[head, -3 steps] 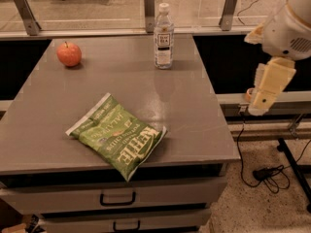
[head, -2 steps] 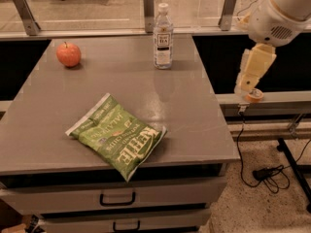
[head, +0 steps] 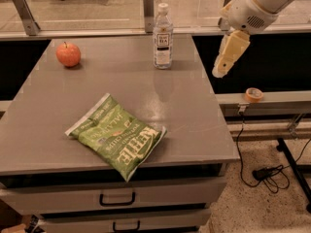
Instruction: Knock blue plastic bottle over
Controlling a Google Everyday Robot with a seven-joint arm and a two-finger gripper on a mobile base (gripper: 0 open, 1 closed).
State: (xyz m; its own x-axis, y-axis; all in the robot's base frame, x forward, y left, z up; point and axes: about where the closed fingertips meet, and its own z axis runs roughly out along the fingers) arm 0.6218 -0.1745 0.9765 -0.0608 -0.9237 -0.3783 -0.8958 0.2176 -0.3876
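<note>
The blue plastic bottle (head: 163, 36) stands upright near the back edge of the grey table (head: 58, 106), clear with a white cap and a white label. My gripper (head: 221, 71) hangs from the white arm at the upper right. It is off the table's right edge, to the right of the bottle and apart from it, with its pale fingers pointing down and left. It holds nothing.
A red apple (head: 68, 54) sits at the table's back left. A green chip bag (head: 118, 136) lies near the front middle. A roll of tape (head: 253, 94) rests on the ledge to the right. Cables lie on the floor at the right. Drawers are below the tabletop.
The arm has swung left, bringing the gripper from well off the table's right side closer to the table edge and the bottle. The bottle, apple and bag have not moved.
</note>
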